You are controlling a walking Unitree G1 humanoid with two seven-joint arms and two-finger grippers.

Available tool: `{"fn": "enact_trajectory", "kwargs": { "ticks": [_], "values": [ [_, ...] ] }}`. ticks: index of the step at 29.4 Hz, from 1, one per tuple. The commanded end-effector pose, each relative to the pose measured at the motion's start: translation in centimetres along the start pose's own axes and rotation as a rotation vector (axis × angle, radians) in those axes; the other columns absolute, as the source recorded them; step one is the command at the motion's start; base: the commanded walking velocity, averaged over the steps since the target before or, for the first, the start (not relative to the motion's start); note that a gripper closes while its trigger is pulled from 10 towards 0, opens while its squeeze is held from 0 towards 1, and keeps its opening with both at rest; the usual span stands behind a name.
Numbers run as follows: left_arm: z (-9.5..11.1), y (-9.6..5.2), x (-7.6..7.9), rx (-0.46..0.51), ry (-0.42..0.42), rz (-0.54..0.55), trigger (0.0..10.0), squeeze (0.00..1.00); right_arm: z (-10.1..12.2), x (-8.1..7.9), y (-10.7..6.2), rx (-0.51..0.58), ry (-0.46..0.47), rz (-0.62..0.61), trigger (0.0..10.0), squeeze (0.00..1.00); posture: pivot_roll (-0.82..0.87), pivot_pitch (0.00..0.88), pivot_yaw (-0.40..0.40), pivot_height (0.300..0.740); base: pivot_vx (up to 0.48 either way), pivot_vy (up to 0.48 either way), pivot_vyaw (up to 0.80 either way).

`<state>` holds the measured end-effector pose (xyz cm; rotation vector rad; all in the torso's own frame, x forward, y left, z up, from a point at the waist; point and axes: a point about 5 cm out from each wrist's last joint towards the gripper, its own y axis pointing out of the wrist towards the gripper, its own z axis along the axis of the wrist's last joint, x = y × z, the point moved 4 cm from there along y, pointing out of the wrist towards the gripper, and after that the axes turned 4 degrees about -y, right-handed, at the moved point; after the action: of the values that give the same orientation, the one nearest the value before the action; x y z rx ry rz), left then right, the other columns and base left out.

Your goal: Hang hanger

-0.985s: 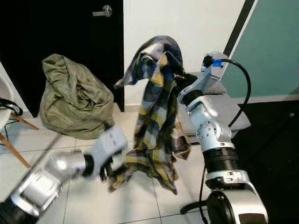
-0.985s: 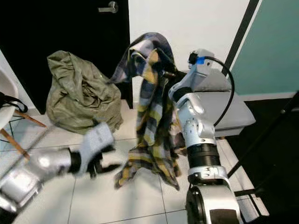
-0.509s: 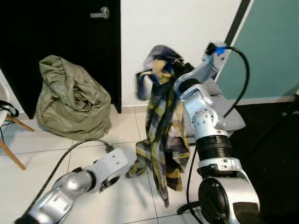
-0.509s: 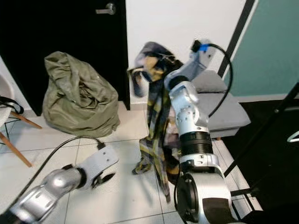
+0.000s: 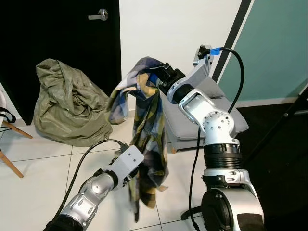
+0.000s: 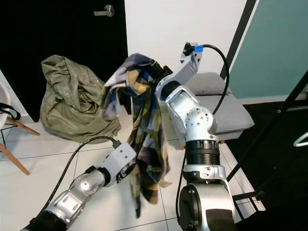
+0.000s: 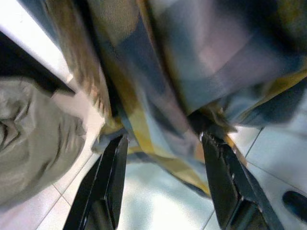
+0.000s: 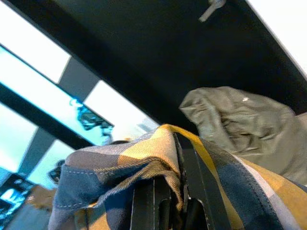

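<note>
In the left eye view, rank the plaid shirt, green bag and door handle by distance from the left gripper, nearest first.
From the left gripper:
1. Plaid shirt, hanging right against its open jaws.
2. Green bag, on the floor to the robot's left.
3. Door handle, high on the black door, farthest.

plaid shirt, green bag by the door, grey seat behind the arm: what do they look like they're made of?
Plaid shirt: soft woven cloth, likely cotton; it drapes limp from the right gripper.
Green bag: thin matte fabric, perhaps nylon, creased and slumped.
Grey seat: padded upholstery, matte, with rounded cushion edges.
</note>
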<state>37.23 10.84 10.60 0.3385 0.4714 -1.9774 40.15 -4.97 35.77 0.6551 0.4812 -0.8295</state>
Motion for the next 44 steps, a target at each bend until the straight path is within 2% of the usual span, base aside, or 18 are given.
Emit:
{"fn": "enact_trajectory", "kwargs": {
  "ticks": [1,3,4,6,9,12,16,20,26,27,28,29,30,31,33,39,40,44],
  "values": [
    [-0.1,0.3,-0.5,0.015,-0.053,0.056,10.0,0.58,0.8,-2.0,-0.2,0.014,0.028,0.081,0.0,0.0,-0.02,0.168,-0.066,0.74,0.0,0.0,0.0],
    [-0.1,0.3,-0.5,0.015,-0.053,0.056,10.0,0.58,0.8,-2.0,-0.2,0.014,0.028,0.081,0.0,0.0,-0.02,0.168,-0.066,0.74,0.0,0.0,0.0],
    [0.3,0.4,-0.8,0.044,-0.106,0.072,10.0,1.0,0.8,-2.5,-0.3,0.007,0.028,0.101,0.0,0.0,-0.03,0.168,-0.063,0.74,0.0,0.0,0.0],
    [0.3,0.4,-0.8,0.044,-0.106,0.072,10.0,1.0,0.8,-2.5,-0.3,0.007,0.028,0.101,0.0,0.0,-0.03,0.168,-0.063,0.74,0.0,0.0,0.0],
    [2.2,0.5,-1.1,0.133,-0.099,0.118,10.0,1.0,0.6,-3.0,-0.6,-0.008,0.028,0.123,0.0,0.0,-0.02,0.168,-0.061,0.74,0.0,0.0,0.0],
    [4.2,-0.1,-2.5,0.242,-0.055,0.248,10.0,1.0,0.5,-3.6,-1.1,-0.028,0.049,0.158,0.0,0.0,-0.02,0.168,-0.056,0.74,0.0,0.0,0.0],
    [4.7,-0.7,-3.6,0.299,-0.046,0.347,10.0,1.0,0.6,-4.4,-1.6,-0.041,0.07,0.208,0.0,0.0,-0.03,0.166,-0.056,0.74,0.0,0.0,0.0],
    [5.1,-0.6,-2.9,0.353,-0.088,0.313,10.0,1.0,0.6,-4.7,-2.0,-0.058,0.076,0.234,0.0,0.0,-0.03,0.166,-0.056,0.74,0.0,0.0,0.0],
    [6.4,-0.3,-0.5,0.439,-0.058,0.188,10.0,1.0,0.4,-4.8,-2.5,-0.083,0.086,0.257,0.0,0.0,-0.03,0.158,-0.046,0.74,0.0,0.0,0.0],
    [6.8,-0.4,0.3,0.461,-0.041,0.139,10.0,0.74,0.3,-4.8,-2.6,-0.088,0.085,0.26,0.0,0.0,-0.03,0.156,-0.045,0.74,0.0,0.0,0.0],
    [6.8,-0.4,0.3,0.461,-0.041,0.139,10.0,0.74,0.3,-4.8,-2.6,-0.088,0.085,0.26,0.0,0.0,-0.03,0.156,-0.045,0.74,0.0,0.0,0.0],
    [7.0,-0.5,1.2,0.475,-0.018,0.092,10.0,0.19,0.3,-4.8,-2.8,-0.092,0.084,0.26,0.0,0.0,-0.03,0.149,-0.044,0.74,0.0,0.0,0.0],
    [7.0,-0.5,1.2,0.475,-0.018,0.092,10.0,0.19,0.3,-4.8,-2.8,-0.092,0.084,0.26,0.0,0.0,-0.03,0.149,-0.044,0.74,0.0,0.0,0.0],
    [6.9,-0.6,1.7,0.474,-0.005,0.061,10.0,0.05,0.2,-4.8,-2.9,-0.094,0.084,0.259,0.0,0.0,-0.03,0.149,-0.044,0.74,0.0,0.0,0.0],
    [6.7,-0.6,1.9,0.464,0.015,0.052,10.0,0.0,0.2,-4.8,-3.0,-0.096,0.085,0.257,0.0,0.0,-0.03,0.148,-0.045,0.74,0.0,0.0,0.0],
    [5.5,-0.5,1.3,0.415,0.023,0.073,10.0,0.0,0.3,-5.0,-3.0,-0.093,0.092,0.254,0.0,0.0,-0.02,0.155,-0.053,0.74,0.0,0.0,0.0],
    [5.0,-0.4,0.8,0.392,-0.008,0.09,0.0,0.0,0.3,-5.1,-3.0,-0.091,0.095,0.254,0.0,0.0,-0.02,0.154,-0.05,0.74,0.0,0.0,0.0],
    [4.7,-0.3,0.5,0.371,-0.032,0.099,0.0,0.0,0.2,-5.0,-3.0,-0.091,0.098,0.254,0.0,0.0,-0.02,0.154,-0.05,0.74,0.0,0.0,0.0]
  ]
}}
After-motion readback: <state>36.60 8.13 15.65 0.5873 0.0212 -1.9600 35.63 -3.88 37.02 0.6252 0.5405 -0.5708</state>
